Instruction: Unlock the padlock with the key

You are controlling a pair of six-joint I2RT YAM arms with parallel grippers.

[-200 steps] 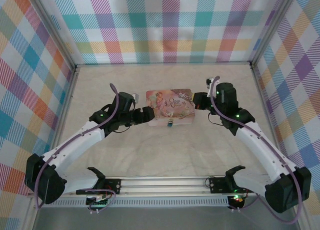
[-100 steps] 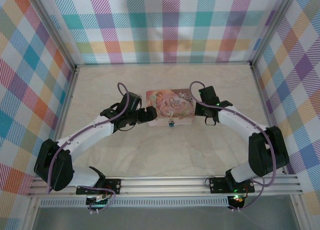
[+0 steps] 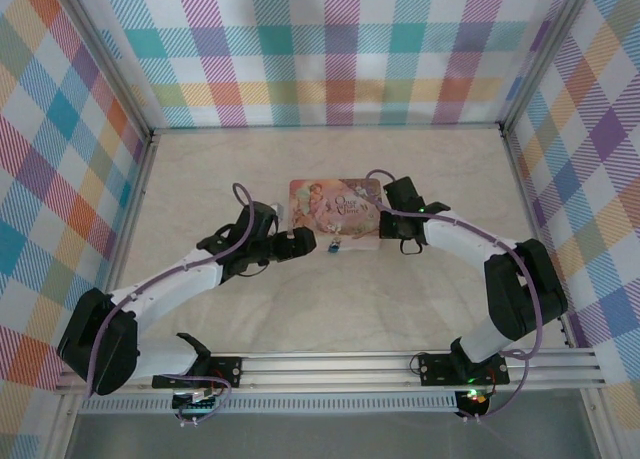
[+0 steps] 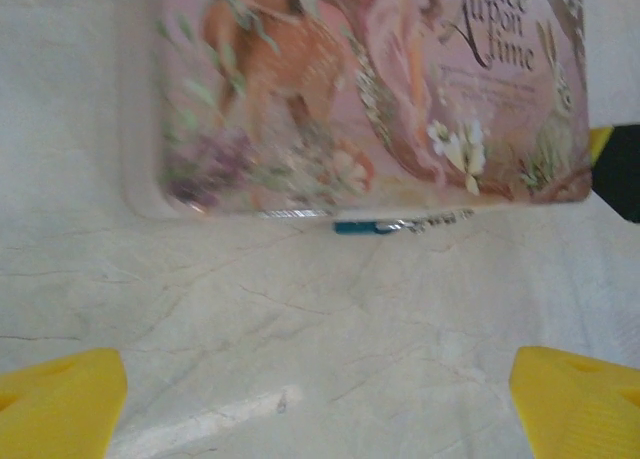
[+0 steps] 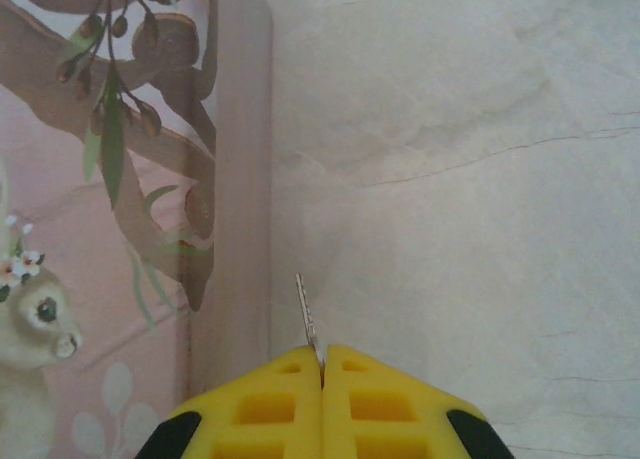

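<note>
Pink, illustrated and rectangular, the tin lies flat near the middle of the cream, marble-patterned bench, lid side up. The lid carries a fawn, flowers and lettering.

Padlock location: the padlock hangs on the tin's front wall at the near long edge, roughly midway along it. In the left wrist view it appears as a small teal-blue body with a silvery part extending to the right, close against the tin wall. In the top view it shows as a tiny blue-and-silver item just in front of the tin.

Left tool: released. Its two yellow fingertips stand wide apart with bare bench between them and nothing gripped. The tool is low over the bench, pointing at the tin's near edge and the padlock, and apart from both.

Right tool: clenched. Its yellow fingertips meet and pinch a thin silvery key, whose blade projects forward from the seam between them. The tool is beside the tin's right short edge, and the key blade runs along that edge over the bench. Contact between key and tin cannot be determined.
</note>
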